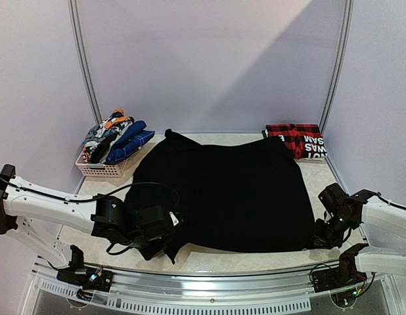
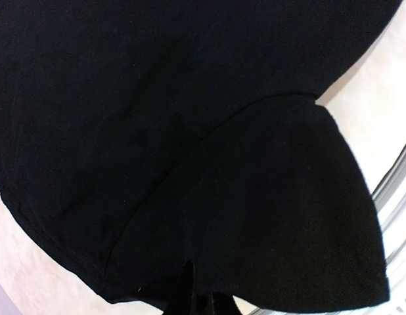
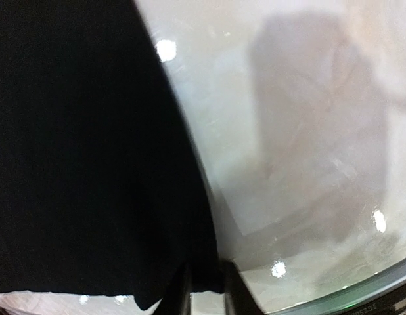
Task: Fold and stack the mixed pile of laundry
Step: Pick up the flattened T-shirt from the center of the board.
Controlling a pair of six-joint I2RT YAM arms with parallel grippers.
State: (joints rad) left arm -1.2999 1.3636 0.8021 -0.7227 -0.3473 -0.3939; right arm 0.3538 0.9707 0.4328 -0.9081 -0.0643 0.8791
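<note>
Between the two grippers, a large black garment (image 1: pixel 223 190) lies spread flat on the pale table (image 1: pixel 255 259); its near hem runs from one set of fingers across to the other.

At the near-left corner of the cloth, the left gripper (image 1: pixel 169 241) is fully closed; that corner is pinched in its fingertips. From the left wrist, black cloth fills almost the whole field ahead of the fingertips; a sleeve lies immediately ahead of the tips and to the right, and its lower edge runs down into the closed jaws.

At the near-right corner, the right gripper (image 1: pixel 321 237) sits low over the table. In the right wrist view its two fingers (image 3: pixel 180 292) stand a narrow gap apart, one on either side of the hem corner; the cloth edge lies in that gap; whether the pads press the fabric cannot be told. Ahead of these fingers and to the left is black cloth; ahead and to the right is bare tabletop.

Well beyond the left fingertips, at the far-left corner, a pale basket (image 1: pixel 98 169) holds mixed coloured garments (image 1: pixel 114 134). Well beyond the right fingertips, a folded red-and-black plaid piece (image 1: pixel 296 139) lies at the far-right edge, just beside the black garment's far corner.
</note>
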